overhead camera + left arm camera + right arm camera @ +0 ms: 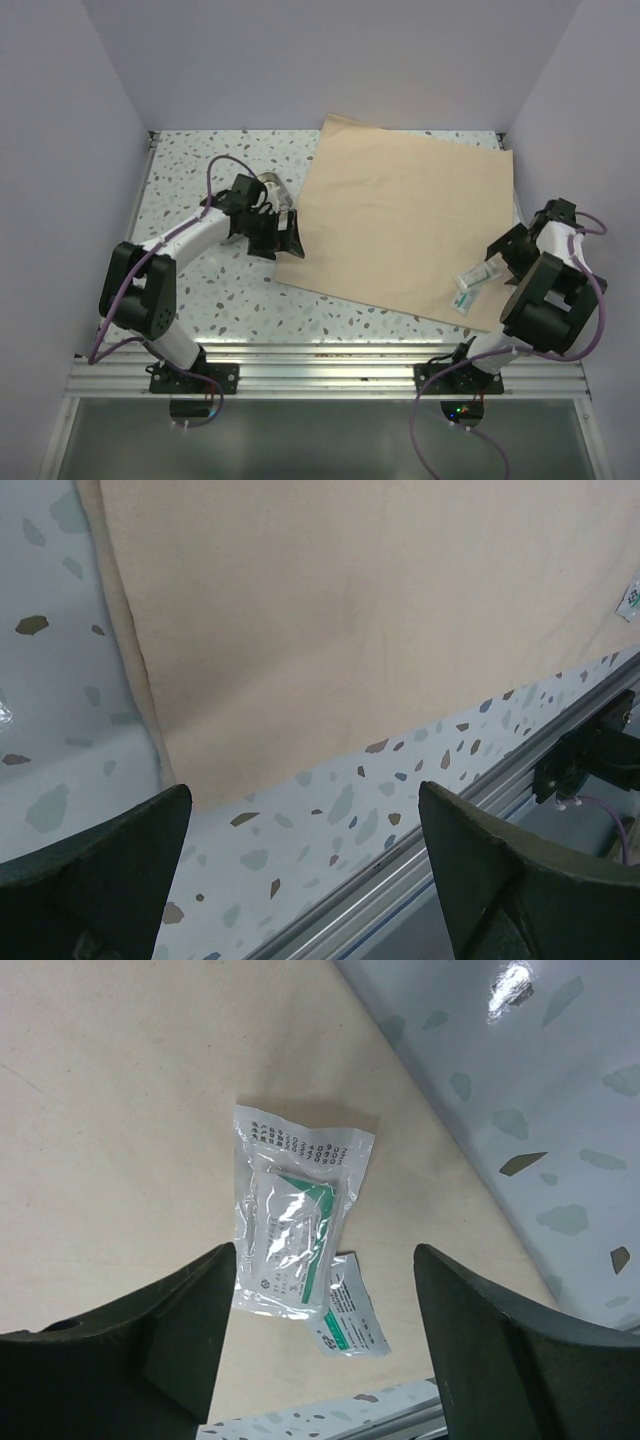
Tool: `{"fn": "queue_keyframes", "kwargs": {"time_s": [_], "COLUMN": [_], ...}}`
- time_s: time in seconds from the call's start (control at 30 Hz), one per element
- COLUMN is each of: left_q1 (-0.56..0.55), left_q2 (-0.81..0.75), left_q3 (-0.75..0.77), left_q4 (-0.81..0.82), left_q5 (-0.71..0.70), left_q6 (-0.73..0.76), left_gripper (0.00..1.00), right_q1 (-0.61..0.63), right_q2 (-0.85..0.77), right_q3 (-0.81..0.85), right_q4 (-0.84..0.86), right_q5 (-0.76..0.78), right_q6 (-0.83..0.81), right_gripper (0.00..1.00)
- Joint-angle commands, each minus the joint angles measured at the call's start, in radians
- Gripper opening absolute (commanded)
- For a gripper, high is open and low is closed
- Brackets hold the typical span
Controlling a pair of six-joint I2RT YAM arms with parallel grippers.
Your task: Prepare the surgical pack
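The tan wrap sheet (410, 215) lies flat and unfolded on the speckled table; it also fills the top of the left wrist view (340, 610). Two sealed clear packets (474, 285) with white contents and green print lie on its near right corner, one overlapping the other (290, 1240). My right gripper (497, 262) hovers open over them, its fingers apart on either side (325, 1260), holding nothing. My left gripper (278, 240) is open and empty at the sheet's near left edge (305, 800). A shiny metal thing (272, 186), perhaps the tray, shows partly behind my left wrist.
The aluminium rail (320, 375) runs along the table's near edge and shows in the left wrist view (480, 800). White walls close off the left, back and right. The sheet's right edge lies close to my right arm.
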State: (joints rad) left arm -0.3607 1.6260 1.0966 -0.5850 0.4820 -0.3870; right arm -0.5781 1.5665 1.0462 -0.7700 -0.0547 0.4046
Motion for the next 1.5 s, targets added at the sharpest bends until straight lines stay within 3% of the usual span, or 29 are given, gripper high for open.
{"fn": "queue_keyframes", "kwargs": {"time_s": [0.0,0.17,0.33,0.7,1.1,1.47], "left_q1": [-0.004,-0.004,-0.003,-0.003,-0.003,-0.003], "left_q2": [-0.029,-0.005,0.031,0.124,0.130,0.133], "left_q3": [0.002,0.028,0.043,0.101,0.092,0.088], "left_q4": [0.083,0.099,0.108,0.086,0.090,0.083], "left_q5": [0.035,0.050,0.079,0.106,0.118,0.119], "left_q6": [-0.023,-0.018,-0.010,0.037,0.050,0.040], "left_gripper": [1.00,1.00,1.00,1.00,1.00,0.99], "right_q1": [-0.003,-0.011,-0.100,-0.123,-0.123,-0.123], "right_q2": [-0.011,-0.023,0.006,0.047,0.112,0.099], "right_q3": [-0.028,-0.080,-0.089,-0.143,-0.121,-0.132], "right_q4": [0.058,0.133,0.189,0.354,0.376,0.385], "right_q5": [-0.039,-0.046,-0.095,-0.218,-0.224,-0.269], "right_q6": [-0.050,-0.056,-0.043,-0.027,-0.033,-0.049], "right_gripper": [0.74,0.63,0.54,0.48,0.44,0.21]}}
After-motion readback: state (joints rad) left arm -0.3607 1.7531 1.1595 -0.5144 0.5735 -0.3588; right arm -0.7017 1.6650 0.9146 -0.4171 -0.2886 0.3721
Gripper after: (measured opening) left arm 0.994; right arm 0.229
